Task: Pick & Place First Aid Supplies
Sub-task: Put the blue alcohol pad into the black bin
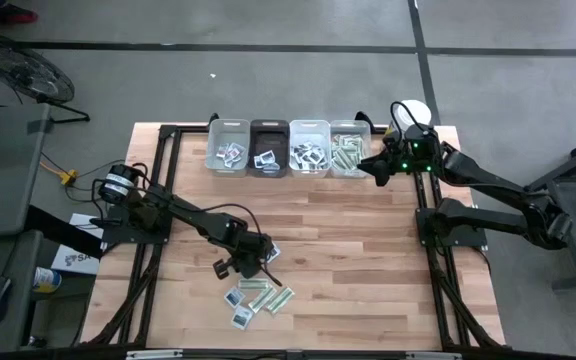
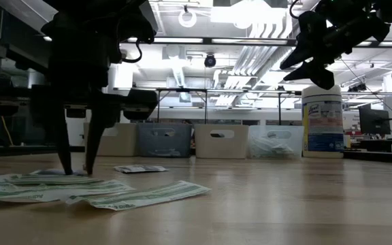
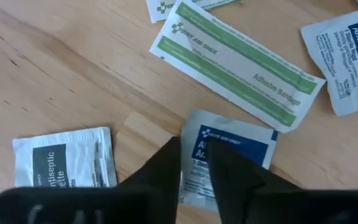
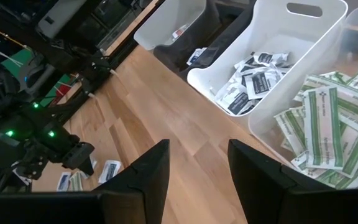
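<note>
Several small packets (image 1: 258, 295) lie flat on the wood near the table's near edge. My left gripper (image 1: 253, 258) points down over them, open by a narrow gap; in the left wrist view its fingers (image 3: 192, 146) stand at a blue-and-white antiseptic packet (image 3: 238, 140). Beside that lie a green-and-white bandage strip (image 3: 238, 62), a grey-marked antiseptic packet (image 3: 64, 158) and an alcohol pad (image 3: 347, 56). My right gripper (image 1: 376, 165) hangs open and empty in the air by the rightmost bin (image 4: 328, 118), which holds green-and-white strips. My left gripper comes from above, pointing down to table level (image 2: 78, 167). One fingertip (image 3: 229, 165) stands over the blue-and-white packet's face, the other (image 3: 166, 165) at its side edge (image 3: 188, 134). The packet lies flat on the table. Whether the tips touch it, I cannot tell.
Four bins stand in a row at the far edge: clear (image 1: 228, 148), dark (image 1: 268, 148), white (image 1: 309, 148) and the strip bin (image 1: 348, 148), all holding packets. A tall white canister (image 2: 322, 121) stands at the far right corner. Black frame rails run along both sides.
</note>
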Robot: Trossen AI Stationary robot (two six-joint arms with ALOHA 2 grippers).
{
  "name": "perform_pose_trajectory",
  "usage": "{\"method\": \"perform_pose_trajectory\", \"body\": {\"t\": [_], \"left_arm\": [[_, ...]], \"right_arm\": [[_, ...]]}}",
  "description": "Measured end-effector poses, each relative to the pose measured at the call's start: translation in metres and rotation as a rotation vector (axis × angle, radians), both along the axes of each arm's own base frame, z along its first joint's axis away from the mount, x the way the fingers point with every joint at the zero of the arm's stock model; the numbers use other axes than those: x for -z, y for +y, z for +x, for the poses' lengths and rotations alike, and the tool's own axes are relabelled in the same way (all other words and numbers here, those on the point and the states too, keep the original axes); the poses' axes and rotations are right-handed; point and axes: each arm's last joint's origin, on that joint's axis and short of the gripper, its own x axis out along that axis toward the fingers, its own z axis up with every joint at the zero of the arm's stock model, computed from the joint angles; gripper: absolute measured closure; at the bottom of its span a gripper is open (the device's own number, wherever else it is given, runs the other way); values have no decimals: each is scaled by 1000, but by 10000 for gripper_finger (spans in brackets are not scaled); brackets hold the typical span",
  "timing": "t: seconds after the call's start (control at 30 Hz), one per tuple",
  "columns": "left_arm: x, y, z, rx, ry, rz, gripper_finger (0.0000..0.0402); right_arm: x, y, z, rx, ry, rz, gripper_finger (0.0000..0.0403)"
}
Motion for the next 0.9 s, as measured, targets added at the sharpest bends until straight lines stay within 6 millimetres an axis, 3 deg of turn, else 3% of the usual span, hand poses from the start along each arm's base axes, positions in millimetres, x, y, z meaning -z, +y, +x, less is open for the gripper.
{"method": "perform_pose_trajectory", "body": {"t": [0.33,0.5,0.9], "left_arm": [[0,0,0,-2,3,-4,392],[0,-1,-1,-60,26,-37,399],[-41,7,-8,-344,-99,2,401]], "right_arm": [[0,0,0,-8,-3,3,247],[0,0,0,-16,-5,5,247],[0,1,0,-39,-3,-12,247]]}}
